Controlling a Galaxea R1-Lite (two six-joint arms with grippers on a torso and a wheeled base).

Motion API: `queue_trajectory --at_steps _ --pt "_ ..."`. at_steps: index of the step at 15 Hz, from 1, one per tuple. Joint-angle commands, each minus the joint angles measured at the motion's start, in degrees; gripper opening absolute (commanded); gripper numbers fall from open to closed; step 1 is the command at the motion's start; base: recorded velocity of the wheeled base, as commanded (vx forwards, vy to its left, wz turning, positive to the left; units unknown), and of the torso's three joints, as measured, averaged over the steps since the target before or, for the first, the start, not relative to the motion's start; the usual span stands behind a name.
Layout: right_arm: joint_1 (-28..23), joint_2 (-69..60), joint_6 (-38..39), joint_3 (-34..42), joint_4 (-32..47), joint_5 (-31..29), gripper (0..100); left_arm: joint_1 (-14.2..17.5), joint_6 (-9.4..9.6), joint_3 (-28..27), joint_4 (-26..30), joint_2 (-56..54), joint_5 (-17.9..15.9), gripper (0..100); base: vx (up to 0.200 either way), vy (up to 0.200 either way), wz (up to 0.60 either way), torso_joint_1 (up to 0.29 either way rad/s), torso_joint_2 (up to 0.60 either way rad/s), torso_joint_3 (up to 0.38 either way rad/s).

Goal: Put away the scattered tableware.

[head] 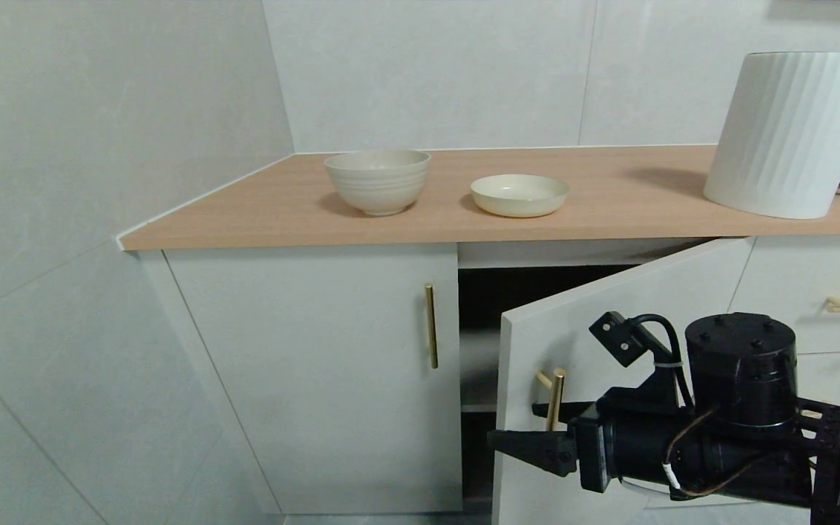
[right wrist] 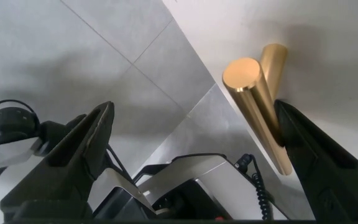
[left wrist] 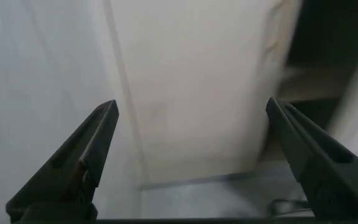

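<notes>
Right gripper: fingers apart around brass handle on open door.
Left gripper: fingers spread wide.
Countertop: bowl left of dish.

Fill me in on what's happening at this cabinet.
The right gripper is at the gold handle of the right cabinet door, which stands partly open. Its fingers are open, with the handle between them and close against one. The left gripper is open and holds nothing, low in front of the closed left door. A bowl and a shallow dish sit on the counter, not yet put away.
</notes>
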Motion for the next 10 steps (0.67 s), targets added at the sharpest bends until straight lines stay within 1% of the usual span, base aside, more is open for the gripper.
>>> queue_trajectory --at_steps 1,2,3,4,5,6,7,8,9,10 --pt "0.07 -0.54 -0.05 0.26 0.05 -0.06 100 -1.38 -3.74 -22.59 11.75 15.92 -10.10 100 0.000 0.000 0.00 0.000 0.00 0.000" --pt "0.24 -0.54 -0.05 0.35 0.05 -0.06 100 -1.73 -4.09 -26.02 12.28 21.37 -13.53 100 0.000 0.000 0.00 0.000 0.00 0.000" --pt "0.24 -0.54 -0.05 0.35 0.05 -0.06 100 -1.73 -4.09 -28.48 11.67 27.43 -16.78 100 0.000 0.000 0.00 0.000 0.00 0.000" --pt "0.24 -0.54 -0.14 0.53 0.05 -0.06 100 -1.73 -3.65 -30.85 9.29 35.87 -21.18 100 0.000 0.000 0.00 0.000 0.00 0.000" --pt "0.24 -0.81 -0.23 0.61 0.05 -0.06 100 -2.17 -3.74 -32.00 6.22 41.67 -24.16 100 0.000 0.000 0.00 0.000 0.00 0.000" --pt "0.24 -0.98 -0.14 0.61 0.05 -0.06 100 -2.44 -3.74 -32.35 4.46 44.57 -25.31 100 0.000 0.000 0.00 0.000 0.00 0.000" --pt "0.24 -1.25 -0.14 0.61 0.05 -0.06 100 -4.55 -4.09 -32.79 -1.69 53.53 -26.36 100 0.000 0.000 0.00 0.000 0.00 0.000" --pt "0.24 -1.33 -0.23 0.61 0.05 -0.06 100 -6.04 -4.27 -32.79 -3.80 56.61 -26.36 100 0.000 0.000 0.00 0.000 0.00 0.000" --pt "0.24 -1.33 -0.23 0.70 0.05 -0.06 100 -9.73 -6.20 -32.26 -7.93 62.94 -26.27 100 0.000 0.000 0.00 0.000 0.00 0.000" --pt "0.33 -1.33 -0.32 0.70 0.05 -0.06 100 -12.11 -8.13 -31.82 -9.78 65.40 -26.27 100 0.000 0.000 0.00 0.000 0.00 0.000"
